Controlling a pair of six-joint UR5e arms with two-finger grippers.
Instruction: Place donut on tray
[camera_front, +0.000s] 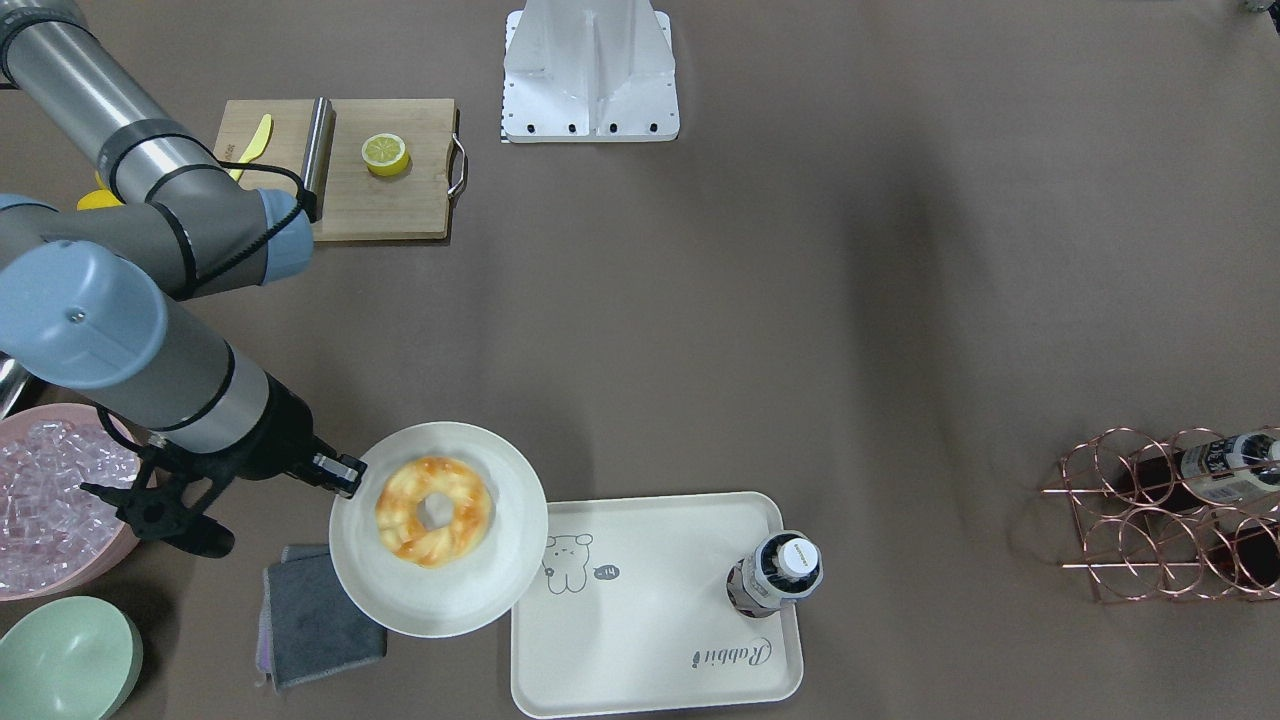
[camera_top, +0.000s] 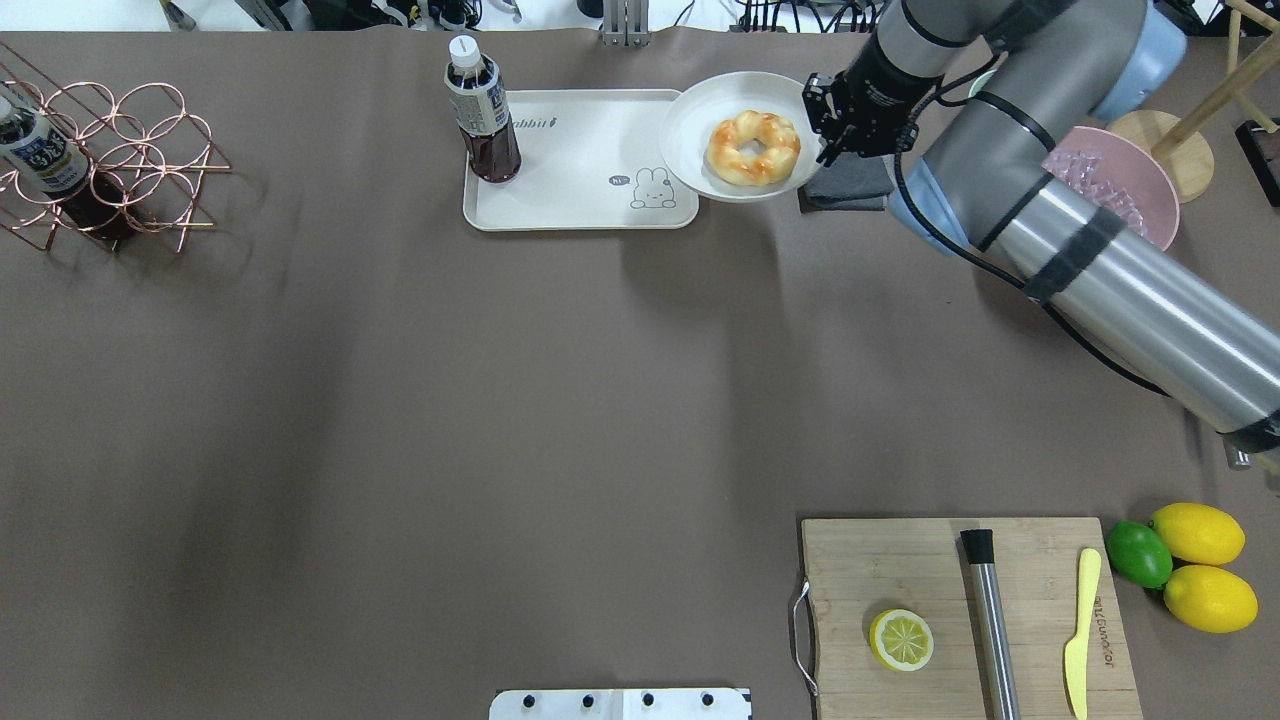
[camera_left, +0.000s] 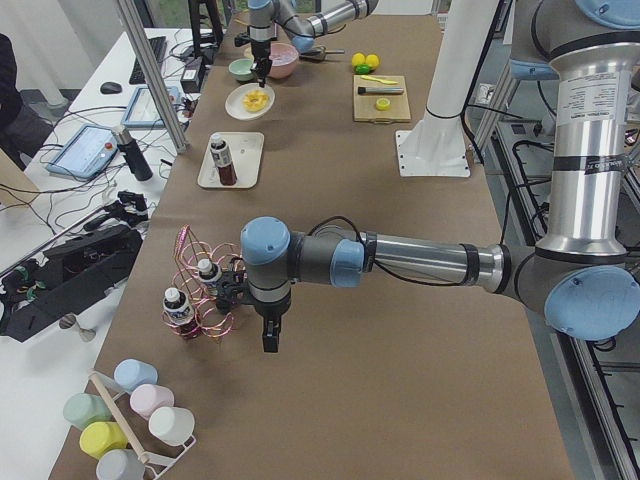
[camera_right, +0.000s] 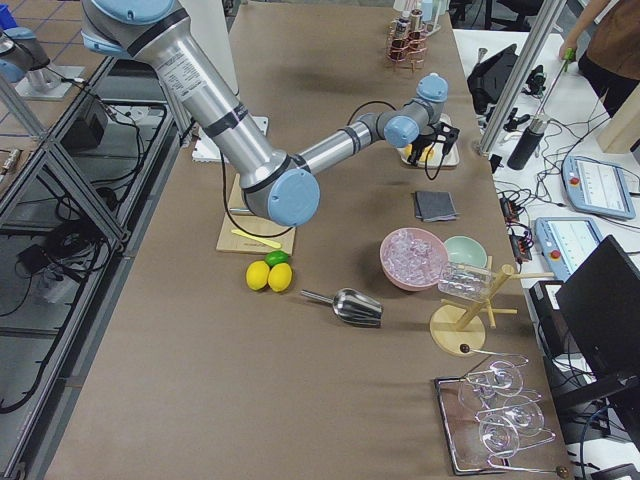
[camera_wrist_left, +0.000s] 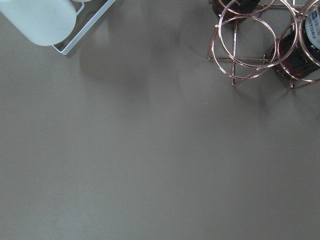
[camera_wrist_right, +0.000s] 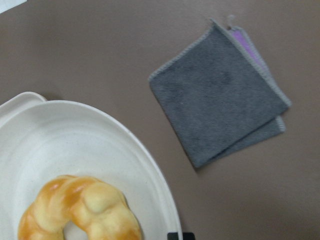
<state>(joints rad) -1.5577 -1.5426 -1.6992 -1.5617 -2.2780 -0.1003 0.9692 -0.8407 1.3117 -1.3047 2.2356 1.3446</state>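
**Holding the plated donut at the tray's corner**

You have the donut (camera_front: 433, 510) lying flat in the middle of a round off-white plate (camera_front: 480, 590), not on the tray (camera_front: 640, 640) itself. The plate hangs clear of the bench, and its edge overlaps the tray's corner beside the rabbit drawing. The donut sits just outside the tray's rim, over bare bench.

Your right fingers (camera_front: 340, 472) are closed on the plate's rim, on the side turned away from the tray, and they carry the plate. In the right wrist view two dark fingertips show, one on each side of that rim.

On that same side away from the tray, a folded grey cloth (camera_front: 320, 620) lies on the bench, partly hidden under the plate. Beyond the cloth from the tray stands a pink bowl (camera_front: 50, 500) of clear ice pieces.

A dark bottle (camera_front: 775, 580) with a white cap stands upright on the tray at the end far from the plate, near the "Rabbit" script.

Your left fingers (camera_left: 269, 338) hang above the bench well apart from the tray, near a copper wire rack (camera_top: 150, 130) that holds bottles. Only the side view shows them, so you cannot tell how far open they are.

A wooden cutting board (camera_top: 900, 560) with a halved lemon (camera_top: 901, 640) lies well apart from the tray, toward the robot's base.
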